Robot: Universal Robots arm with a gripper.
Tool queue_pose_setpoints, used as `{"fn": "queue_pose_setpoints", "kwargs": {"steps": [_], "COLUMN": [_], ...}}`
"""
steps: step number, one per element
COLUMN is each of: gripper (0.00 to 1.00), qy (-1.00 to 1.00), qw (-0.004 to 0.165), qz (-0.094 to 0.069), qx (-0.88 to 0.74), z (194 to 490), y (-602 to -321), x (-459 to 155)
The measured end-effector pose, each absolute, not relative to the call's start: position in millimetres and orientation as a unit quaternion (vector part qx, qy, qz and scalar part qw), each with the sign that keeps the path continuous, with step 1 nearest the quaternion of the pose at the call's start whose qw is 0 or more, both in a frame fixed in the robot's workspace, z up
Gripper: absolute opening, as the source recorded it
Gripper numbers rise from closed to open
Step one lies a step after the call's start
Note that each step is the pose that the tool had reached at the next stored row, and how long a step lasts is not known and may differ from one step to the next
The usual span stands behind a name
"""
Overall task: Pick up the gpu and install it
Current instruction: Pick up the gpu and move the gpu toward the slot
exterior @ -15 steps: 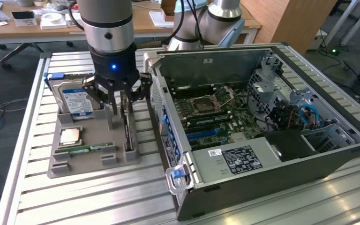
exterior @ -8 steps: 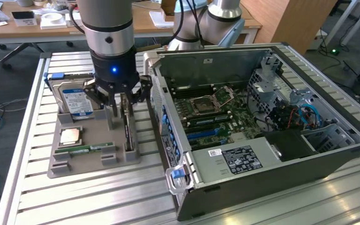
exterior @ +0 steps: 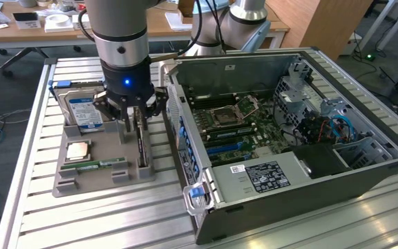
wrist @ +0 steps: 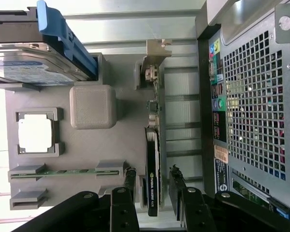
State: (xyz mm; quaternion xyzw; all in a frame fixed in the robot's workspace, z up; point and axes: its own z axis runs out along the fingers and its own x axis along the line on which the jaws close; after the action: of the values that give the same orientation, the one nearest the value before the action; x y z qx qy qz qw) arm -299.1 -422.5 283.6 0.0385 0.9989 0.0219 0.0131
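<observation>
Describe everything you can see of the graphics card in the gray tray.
The graphics card is a thin flat board, dark-faced with a green edge and a silver bracket at one end. It stands on edge in the gray tray, beside the computer case. The open end effector straddles it, gaps showing either side.

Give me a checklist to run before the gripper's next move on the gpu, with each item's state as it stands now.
1. Gripper open: ok, the jaws stand apart.
2. gpu between the fingers: ok.
3. gpu standing on edge in its tray slot: ok.
4. Fingers closed on the gpu: not ok, there is a gap on either side.
5. Computer case open: ok.
</observation>
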Motion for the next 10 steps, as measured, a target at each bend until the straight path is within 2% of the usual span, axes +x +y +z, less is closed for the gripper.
{"fn": "queue_pose_setpoints", "kwargs": {"steps": [10], "gripper": [0.42], "qy": [0.999], "qw": [0.013], "qz": [0.022], "qx": [0.038], "z": [275.7], "y": [-422.5], "x": [-297.2]}}
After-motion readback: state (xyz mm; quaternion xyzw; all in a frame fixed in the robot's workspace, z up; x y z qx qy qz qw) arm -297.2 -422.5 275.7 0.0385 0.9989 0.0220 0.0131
